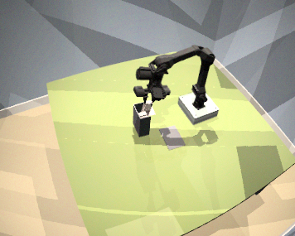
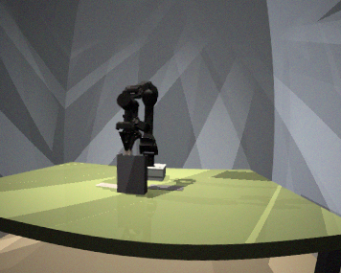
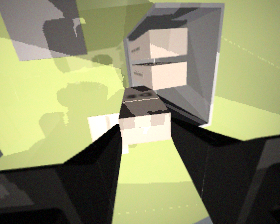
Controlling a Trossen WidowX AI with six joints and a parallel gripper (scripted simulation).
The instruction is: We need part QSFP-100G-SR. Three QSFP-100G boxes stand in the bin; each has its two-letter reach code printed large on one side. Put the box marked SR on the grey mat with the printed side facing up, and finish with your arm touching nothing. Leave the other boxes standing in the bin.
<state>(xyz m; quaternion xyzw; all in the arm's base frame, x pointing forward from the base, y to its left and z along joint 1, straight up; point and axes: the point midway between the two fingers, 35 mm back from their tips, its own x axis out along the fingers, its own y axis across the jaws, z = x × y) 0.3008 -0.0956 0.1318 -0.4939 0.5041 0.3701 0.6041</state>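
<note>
- The jaws (image 1: 147, 102) (image 2: 127, 150) are clamped on a box (image 1: 147, 108) (image 2: 127, 152) (image 3: 145, 127), at the mouth of the bin (image 1: 142, 126) (image 2: 132, 174) (image 3: 216, 65).
- Its long axis runs down from the fingers, roughly upright; I cannot tell how deep its lower end sits.
- Two others (image 3: 167, 44) stand in the bin, beside it in the wrist view. No code is readable, so which is SR I cannot tell.
- In the top view the grey mat (image 1: 177, 140) (image 3: 22, 30) lies right of the bin, towards the curved edge of the counter (image 1: 114, 170) (image 2: 180, 221) (image 3: 150, 180).
- If this is SR, it probably needs lifting clear, carrying matwards and tipping print up; otherwise, straight down into the bin.
</note>
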